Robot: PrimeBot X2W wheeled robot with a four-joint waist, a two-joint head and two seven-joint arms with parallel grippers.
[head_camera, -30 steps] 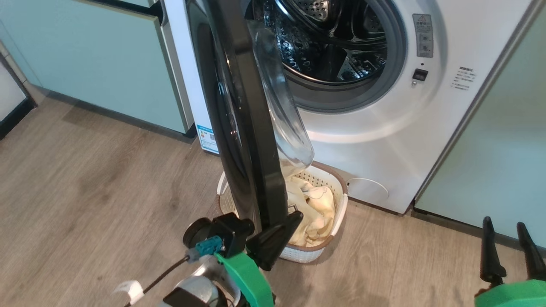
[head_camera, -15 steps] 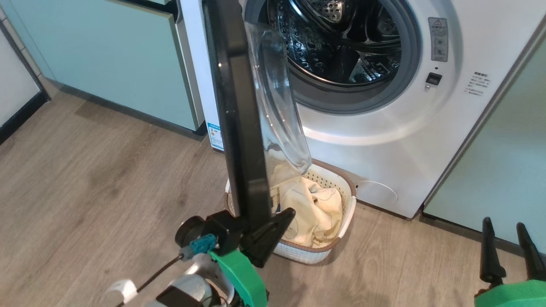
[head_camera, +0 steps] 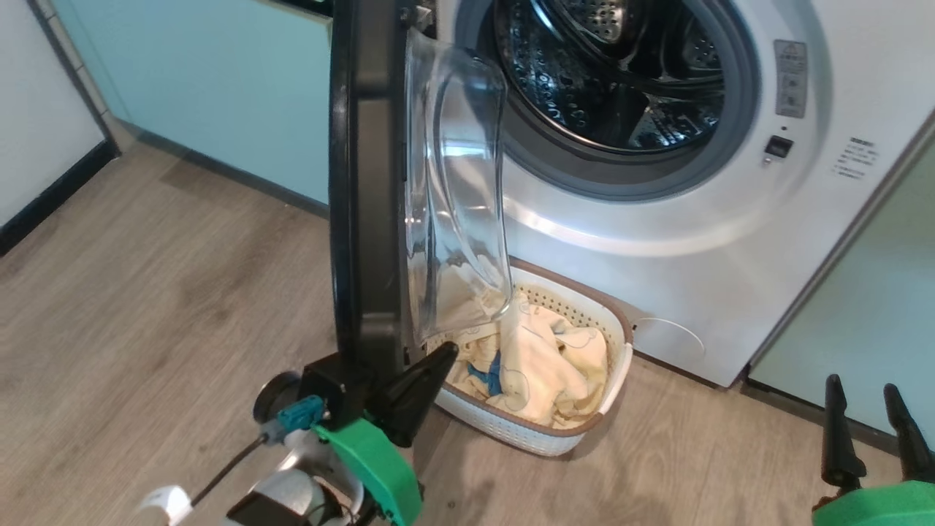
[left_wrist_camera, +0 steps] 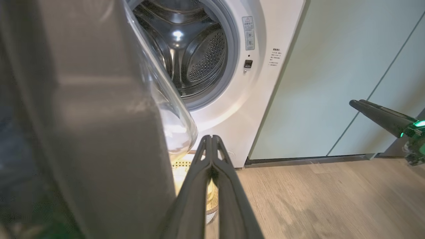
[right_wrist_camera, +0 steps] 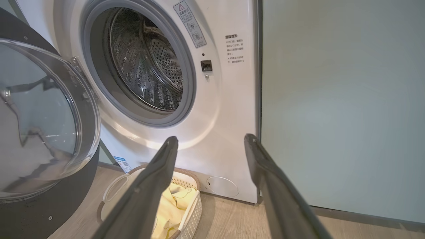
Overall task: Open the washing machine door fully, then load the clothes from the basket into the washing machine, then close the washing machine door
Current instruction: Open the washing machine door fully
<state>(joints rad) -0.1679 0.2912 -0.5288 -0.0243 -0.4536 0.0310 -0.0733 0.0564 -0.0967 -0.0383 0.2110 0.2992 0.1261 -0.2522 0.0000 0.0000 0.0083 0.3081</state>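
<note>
Wood floor (head_camera: 146, 256) before the washer (head_camera: 694, 241); door (head_camera: 365, 183) looks stiff, heavy, push its rim; left gripper (head_camera: 440, 356) pinched closed there, right gripper (head_camera: 862, 385) gaping, empty

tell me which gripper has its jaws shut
The left gripper: its jaws are pressed together beside the washing machine door. The right gripper has its jaws wide apart.

Left gripper (left_wrist_camera: 211, 138) is sitting pinched together right beside the door (left_wrist_camera: 93, 132), and the washer (left_wrist_camera: 247, 99) is gaping open behind it.
</note>
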